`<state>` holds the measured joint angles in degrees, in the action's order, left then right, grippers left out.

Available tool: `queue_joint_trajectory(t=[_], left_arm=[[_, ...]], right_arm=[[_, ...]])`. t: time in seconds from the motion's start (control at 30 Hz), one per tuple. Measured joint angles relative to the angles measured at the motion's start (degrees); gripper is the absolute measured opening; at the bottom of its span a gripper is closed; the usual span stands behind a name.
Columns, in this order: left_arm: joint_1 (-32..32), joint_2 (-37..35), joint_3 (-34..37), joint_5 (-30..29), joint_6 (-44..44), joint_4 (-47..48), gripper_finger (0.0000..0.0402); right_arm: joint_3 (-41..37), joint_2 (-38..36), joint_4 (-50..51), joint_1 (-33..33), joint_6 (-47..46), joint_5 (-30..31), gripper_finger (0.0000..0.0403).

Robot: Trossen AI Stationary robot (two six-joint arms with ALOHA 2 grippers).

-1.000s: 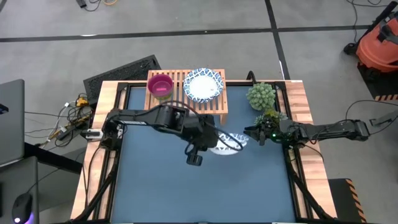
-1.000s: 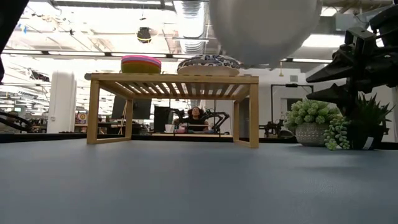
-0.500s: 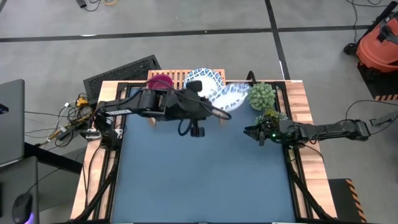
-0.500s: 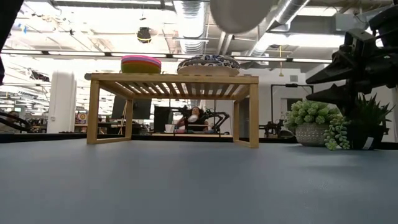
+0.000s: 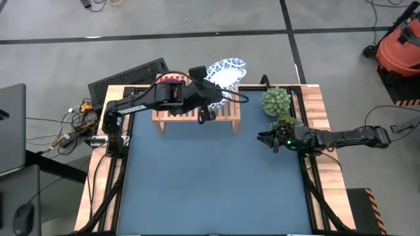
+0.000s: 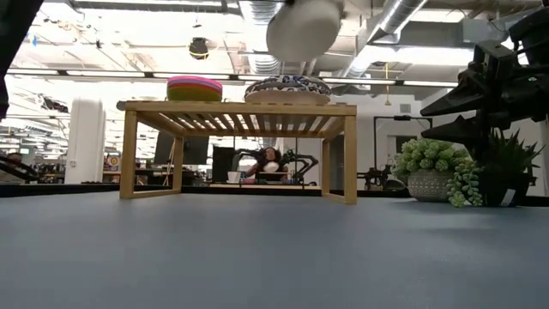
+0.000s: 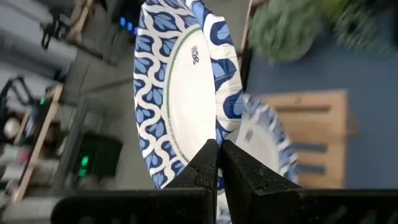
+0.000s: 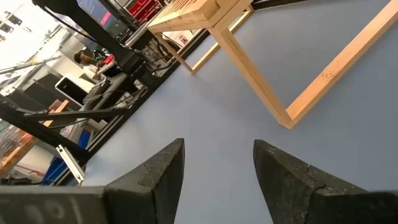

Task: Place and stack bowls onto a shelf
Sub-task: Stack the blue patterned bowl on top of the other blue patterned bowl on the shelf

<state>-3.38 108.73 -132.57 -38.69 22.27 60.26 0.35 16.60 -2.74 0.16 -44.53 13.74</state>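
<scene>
The left gripper point(image 5: 220, 92) reaches over the shelf point(image 5: 226, 113) at the bench's point(image 5: 210, 183) twelve o'clock edge, its fingers point(image 7: 208, 163) pinching the rim of a white bowl point(image 5: 225, 71) with a blue pattern. In the high view that bowl sits at about one o'clock from the shelf's middle, tilted and partly past the far edge. In the low view its pale underside point(image 6: 304, 28) hangs in the air above the shelf top point(image 6: 237, 107), not touching anything.

Directly beneath it, the second patterned bowl point(image 6: 288, 87) rests on the shelf's right half; the left wrist view shows it point(image 7: 264, 143) just behind the held one point(image 7: 180, 93). On the shelf's left half lies a stack of small bowls point(image 6: 194, 87), magenta on top with a green rim showing under it; how many are stacked cannot be told.

The right gripper point(image 5: 268, 139) waits at the bench's three o'clock edge, its fingers point(image 8: 155, 177) spread and holding nothing, pointing toward the shelf leg point(image 8: 249, 68). Two potted plants point(image 5: 275, 101) stand near it at about two o'clock.
</scene>
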Motion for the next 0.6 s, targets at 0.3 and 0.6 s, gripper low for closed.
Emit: queue_joint_trajectory(t=[0.3, 0.6], left_arm=[[-3.8, 0.2, 9.7, -2.5, -0.9, 0.7, 0.0], [-3.4, 0.2, 16.4, -2.4, -0.9, -0.7, 0.0]], right_arm=[[0.0, 0.0, 0.0, 0.0, 0.0, 0.0, 0.0218], [0.0, 0.0, 0.0, 0.0, 0.0, 0.0, 0.0218]])
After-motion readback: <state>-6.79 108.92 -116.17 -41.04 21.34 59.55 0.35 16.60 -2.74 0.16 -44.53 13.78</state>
